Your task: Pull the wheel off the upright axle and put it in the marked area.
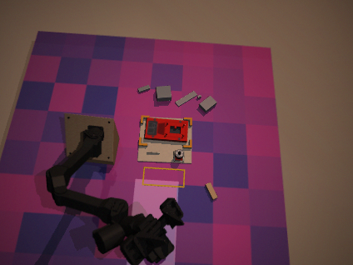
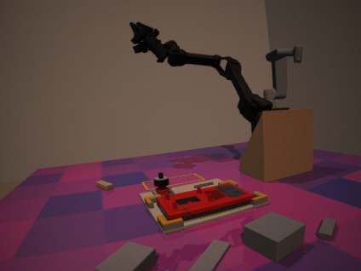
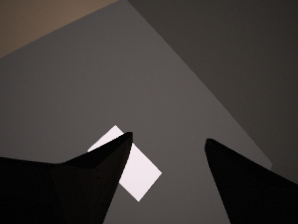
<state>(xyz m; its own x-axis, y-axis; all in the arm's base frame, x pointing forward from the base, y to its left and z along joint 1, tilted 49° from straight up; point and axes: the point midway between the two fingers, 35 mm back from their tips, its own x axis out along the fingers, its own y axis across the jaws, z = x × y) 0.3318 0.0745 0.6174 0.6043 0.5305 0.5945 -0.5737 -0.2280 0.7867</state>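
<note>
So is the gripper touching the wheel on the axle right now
Apart. The exterior view shows the gripper high in the air, fingers open and empty, while the wheel sits far below on its axle on the board.

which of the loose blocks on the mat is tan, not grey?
The small tan block, lying alone right of the yellow-outlined area. The other four loose blocks are grey and clustered beyond the red fixture.

The top view looks steeply down from high over the checkered table (image 1: 250,75). The exterior view sits low near its far edge, facing the arm's pedestal (image 2: 281,142). Both share the red fixture (image 1: 167,130); the wrist view points upward at walls.
</note>
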